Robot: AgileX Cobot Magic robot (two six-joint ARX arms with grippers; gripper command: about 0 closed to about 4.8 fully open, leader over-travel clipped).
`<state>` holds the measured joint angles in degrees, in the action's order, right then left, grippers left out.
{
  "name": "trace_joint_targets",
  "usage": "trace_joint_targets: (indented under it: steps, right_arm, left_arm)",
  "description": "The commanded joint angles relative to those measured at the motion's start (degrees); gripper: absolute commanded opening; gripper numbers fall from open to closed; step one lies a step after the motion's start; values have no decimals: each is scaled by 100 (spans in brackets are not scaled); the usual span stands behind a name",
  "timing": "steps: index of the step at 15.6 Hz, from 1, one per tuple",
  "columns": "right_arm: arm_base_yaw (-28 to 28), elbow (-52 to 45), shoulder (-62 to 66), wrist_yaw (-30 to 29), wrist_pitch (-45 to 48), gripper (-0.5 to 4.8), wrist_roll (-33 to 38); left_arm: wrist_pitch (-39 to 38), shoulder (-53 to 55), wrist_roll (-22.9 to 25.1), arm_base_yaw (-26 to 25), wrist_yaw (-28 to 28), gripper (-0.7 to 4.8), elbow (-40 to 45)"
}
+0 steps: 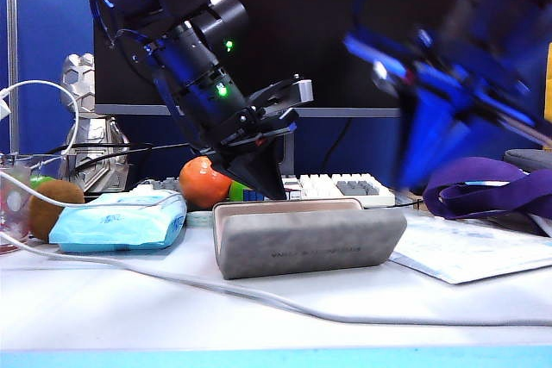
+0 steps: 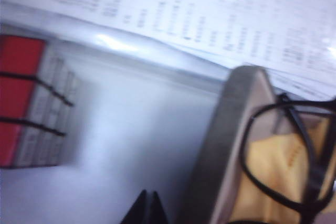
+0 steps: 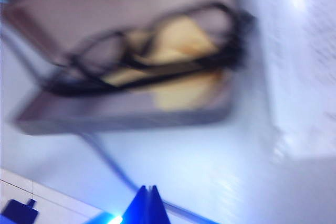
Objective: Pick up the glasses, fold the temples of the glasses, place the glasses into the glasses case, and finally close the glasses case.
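Grey felt glasses case point(image 1: 309, 239) sits open at table centre, black-framed glasses point(image 3: 152, 56) lying inside w/ temples folded, on a yellow cloth point(image 3: 178, 72) over the lining. Left gripper point(image 1: 269, 185) hangs just behind the case's back edge, fingers pinched together w/ nothing held; right gripper point(image 3: 148, 203) is off to the case's right & higher up, blurred, tips also together & empty. Around: light-blue wipes packet point(image 1: 121, 221) to the left, kiwi point(image 1: 53, 206), orange fruit point(image 1: 203, 182) & keyboard point(image 1: 341, 187) behind, printed paper point(image 1: 470, 247) to the right, Rubik's cube point(image 2: 31, 100) near the left gripper.
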<state>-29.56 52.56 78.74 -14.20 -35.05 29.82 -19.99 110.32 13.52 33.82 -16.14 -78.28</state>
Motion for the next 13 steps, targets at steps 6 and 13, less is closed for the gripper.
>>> trace_joint_targets:
  steps: [6,13]
  right_arm:
    - [205,-402,63,-122,710,-3,28]
    - [205,-404,389,-160,1005,-3,46]
  left_arm:
    - [-24,2,153,20,-597,-6,-11]
    - [-328,2,190,20,-964,-6,-11]
